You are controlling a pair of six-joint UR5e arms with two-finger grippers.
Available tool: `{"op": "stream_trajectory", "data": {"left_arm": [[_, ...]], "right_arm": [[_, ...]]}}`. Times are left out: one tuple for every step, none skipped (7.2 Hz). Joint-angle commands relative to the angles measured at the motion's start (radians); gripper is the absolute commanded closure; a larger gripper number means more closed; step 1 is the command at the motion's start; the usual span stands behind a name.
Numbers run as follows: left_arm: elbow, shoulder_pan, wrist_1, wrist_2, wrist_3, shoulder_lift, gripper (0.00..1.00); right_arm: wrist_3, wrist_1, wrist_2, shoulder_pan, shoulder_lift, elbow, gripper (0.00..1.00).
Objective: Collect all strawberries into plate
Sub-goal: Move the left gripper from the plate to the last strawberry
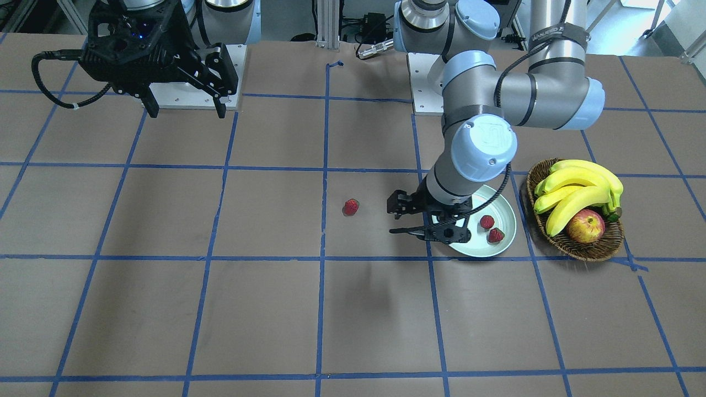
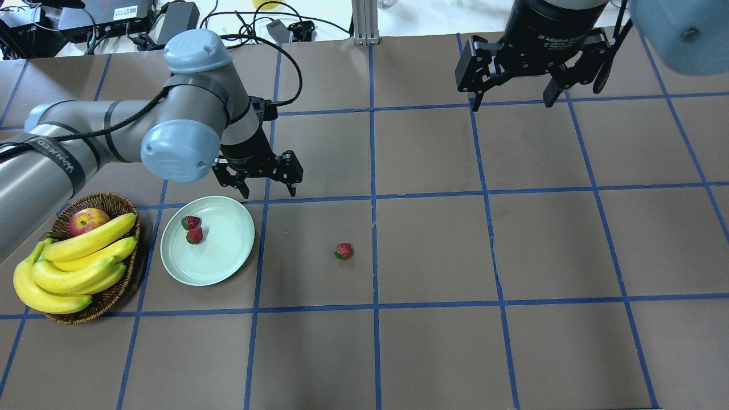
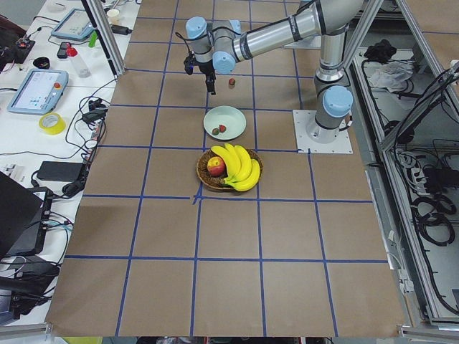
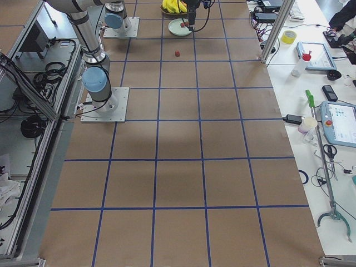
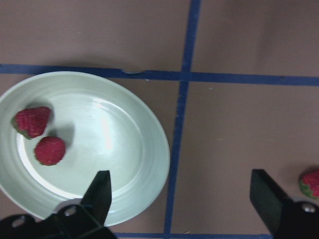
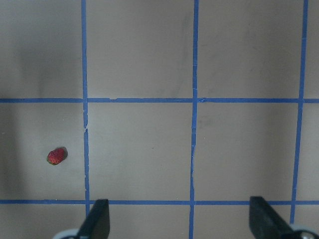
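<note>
The pale mint plate point(image 2: 222, 256) lies at the table's left and holds two strawberries point(image 2: 191, 222) point(image 2: 195, 235). The third strawberry point(image 2: 343, 251) lies on the brown table to the plate's right, to its left in the front view point(image 1: 351, 207) and at the right edge of the left wrist view point(image 5: 311, 183). My left gripper point(image 2: 269, 193) is open and empty, hovering over the plate's far right rim point(image 5: 124, 149). My right gripper point(image 2: 512, 104) is open and empty, high at the far right. Its wrist view shows the loose strawberry point(image 6: 57, 156).
A brown wicker basket point(image 2: 108, 200) with bananas point(image 2: 80, 262) and a red-yellow apple point(image 2: 88, 220) stands just left of the plate. Blue tape lines grid the brown table. The arm bases point(image 1: 193, 94) stand at the robot's edge of the table.
</note>
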Motion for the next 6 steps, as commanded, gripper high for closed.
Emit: {"op": "stream_trajectory", "data": {"left_arm": [[-0.043,-0.111,0.075,-0.117,0.004,-0.018,0.00],[-0.103,-0.123,0.166,-0.132,0.007,-0.031,0.00],[-0.160,-0.125,0.259,-0.133,0.031,-0.042,0.00],[-0.186,-0.125,0.275,-0.130,0.047,-0.045,0.00],[-0.188,-0.132,0.275,-0.130,0.047,-0.050,0.00],[-0.188,-0.138,0.285,-0.130,0.047,-0.059,0.00]], "right_arm": [[0.000,0.000,-0.001,0.000,0.000,0.000,0.00],[0.000,0.000,0.001,0.000,0.000,0.000,0.00],[0.000,0.000,0.001,0.002,0.000,-0.001,0.00],[0.000,0.000,0.001,0.002,0.000,0.000,0.00],[0.000,0.000,0.002,0.002,0.000,-0.001,0.00],[0.000,0.000,0.004,0.000,0.000,-0.001,0.00]]}}
